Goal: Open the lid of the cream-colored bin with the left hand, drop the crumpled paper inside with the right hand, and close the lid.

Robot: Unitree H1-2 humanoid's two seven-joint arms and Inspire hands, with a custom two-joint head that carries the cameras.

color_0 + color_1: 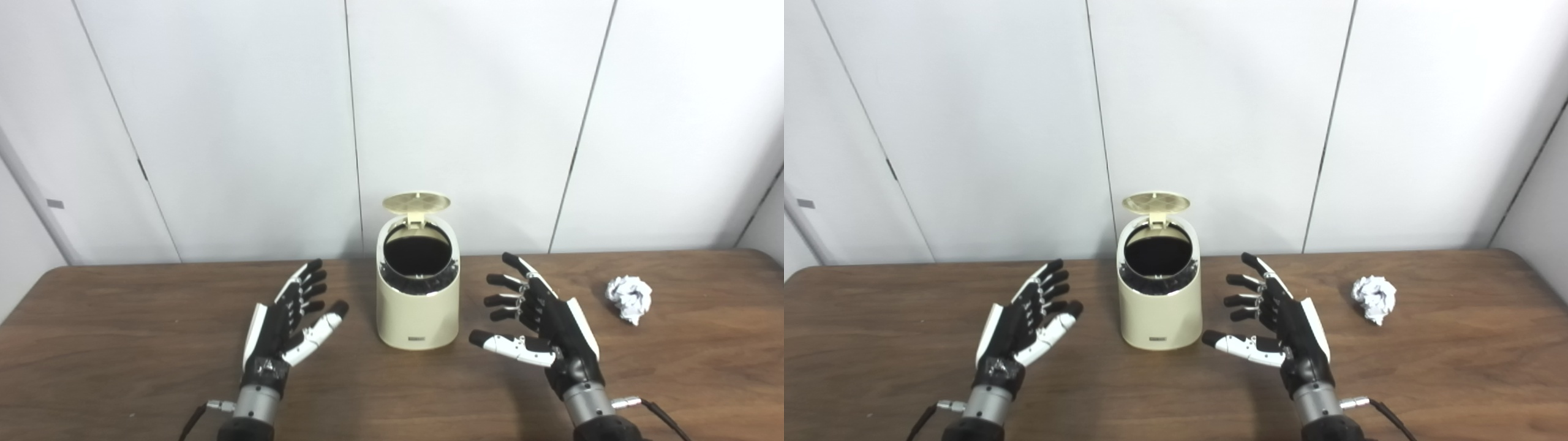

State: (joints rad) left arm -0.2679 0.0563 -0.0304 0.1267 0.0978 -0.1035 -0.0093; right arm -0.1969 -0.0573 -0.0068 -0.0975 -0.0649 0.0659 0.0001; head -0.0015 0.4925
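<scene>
table (122, 343) is bare wood, lots of free room on both sides. cream bin (418, 312) sits centre, between the hands, lid (416, 202) already tipped up at the back, mouth open and dark inside. left hand (288, 318) is just left of the bin, fingers spread, holding nothing. right hand (539, 318) is just right of it, also splayed and empty. crumpled paper (629, 297) lies further right of the right hand, apart from it, clear of the table edge (roundish, no real long axis). right hand is the nearer one, so my read: next is a reach outward to the right, nothing in the way

One bin (418, 306); one crumpled paper (629, 297); two hands
</scene>
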